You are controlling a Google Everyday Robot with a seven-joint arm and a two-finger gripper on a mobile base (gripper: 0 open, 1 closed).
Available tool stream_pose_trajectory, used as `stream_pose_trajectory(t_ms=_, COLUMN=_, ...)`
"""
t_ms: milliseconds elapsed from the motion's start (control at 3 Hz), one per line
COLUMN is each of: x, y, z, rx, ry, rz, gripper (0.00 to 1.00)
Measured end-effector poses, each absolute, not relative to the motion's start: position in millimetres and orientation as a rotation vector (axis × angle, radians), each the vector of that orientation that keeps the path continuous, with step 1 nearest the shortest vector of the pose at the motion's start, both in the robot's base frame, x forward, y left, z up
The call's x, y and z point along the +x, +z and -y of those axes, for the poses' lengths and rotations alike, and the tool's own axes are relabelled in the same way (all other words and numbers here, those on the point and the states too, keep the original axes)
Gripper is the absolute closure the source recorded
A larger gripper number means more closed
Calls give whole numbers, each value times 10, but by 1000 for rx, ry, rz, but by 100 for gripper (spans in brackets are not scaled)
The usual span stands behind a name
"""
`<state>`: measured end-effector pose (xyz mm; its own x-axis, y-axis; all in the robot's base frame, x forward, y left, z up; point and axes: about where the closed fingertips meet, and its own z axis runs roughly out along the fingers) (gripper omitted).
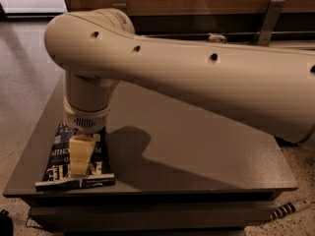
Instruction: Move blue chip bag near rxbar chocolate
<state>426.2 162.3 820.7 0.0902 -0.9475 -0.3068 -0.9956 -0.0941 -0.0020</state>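
The blue chip bag (55, 167) lies flat at the front left corner of the dark grey table (197, 151), white lettering up. My gripper (80, 167) points steeply down onto the middle of the bag, with its cream tip low against the foil. The wrist and big cream arm (197, 77) cover the bag's upper part and much of the table's back. The rxbar chocolate is hidden or out of view.
The table's front edge runs just below the bag. A small metallic rim (217, 37) shows above the arm at the back. A wooden wall panel and a metal bracket (266, 16) stand behind. Speckled floor lies to the left.
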Motion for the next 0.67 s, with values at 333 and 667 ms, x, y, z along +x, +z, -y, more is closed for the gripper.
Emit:
stream_pose_trajectory(t_ms=333, x=4255, y=8208, z=-1624, rx=-2156, ry=335, rz=-1958, gripper=65)
stream_pose_trajectory(t_ms=667, x=4255, y=8246, z=-1624, rx=-2156, ry=335, rz=-1958, gripper=88)
